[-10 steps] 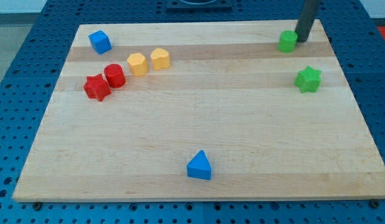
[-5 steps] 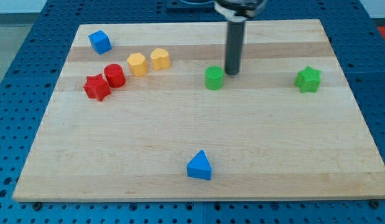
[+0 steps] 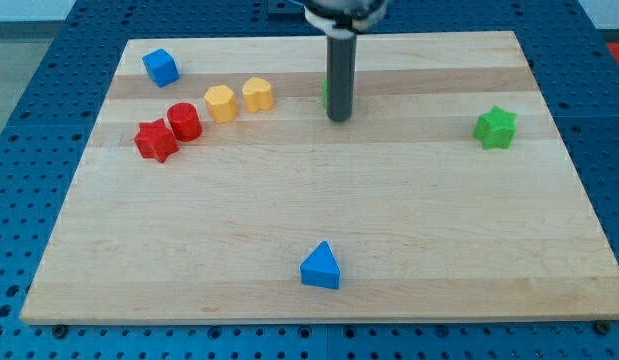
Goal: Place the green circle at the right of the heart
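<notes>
The green circle (image 3: 326, 93) is almost wholly hidden behind my rod; only a green sliver shows at the rod's left edge. It lies to the right of the yellow heart (image 3: 257, 94), with a gap between them. My tip (image 3: 339, 119) rests on the board just below and right of the green circle.
A yellow hexagon (image 3: 220, 102) sits left of the heart. A red circle (image 3: 184, 121) and a red star (image 3: 156, 141) lie further left. A blue cube (image 3: 160, 67) is at the top left, a green star (image 3: 495, 128) at the right, a blue triangle (image 3: 320, 266) near the bottom.
The green circle has been pushed from the top right corner leftward across the board to near the heart. My rod moved left with it. The other blocks have not moved.
</notes>
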Robot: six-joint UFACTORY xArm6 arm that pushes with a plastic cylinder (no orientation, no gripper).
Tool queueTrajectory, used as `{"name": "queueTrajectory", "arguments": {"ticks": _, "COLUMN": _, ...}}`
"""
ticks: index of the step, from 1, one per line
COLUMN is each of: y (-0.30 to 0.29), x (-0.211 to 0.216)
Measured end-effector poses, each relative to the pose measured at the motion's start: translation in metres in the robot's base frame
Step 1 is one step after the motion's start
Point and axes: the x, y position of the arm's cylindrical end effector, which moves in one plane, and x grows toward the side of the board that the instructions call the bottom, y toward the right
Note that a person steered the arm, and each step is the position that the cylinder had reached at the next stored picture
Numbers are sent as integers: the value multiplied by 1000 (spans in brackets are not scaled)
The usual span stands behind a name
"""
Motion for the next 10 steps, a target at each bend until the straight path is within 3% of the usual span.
{"name": "queueTrajectory", "arguments": {"ticks": 1, "y": -8, "x": -2}}
{"name": "queueTrajectory", "arguments": {"ticks": 2, "y": 8, "x": 43}}
{"name": "queueTrajectory", "arguments": {"ticks": 3, "y": 81, "x": 66}}
{"name": "queueTrajectory", "arguments": {"ticks": 4, "y": 87, "x": 2}}
{"name": "queueTrajectory", "arguments": {"ticks": 6, "y": 30, "x": -6}}
{"name": "queueTrajectory", "arguments": {"ticks": 7, "y": 29, "x": -41}}
{"name": "queueTrajectory", "arguments": {"ticks": 10, "y": 13, "x": -55}}
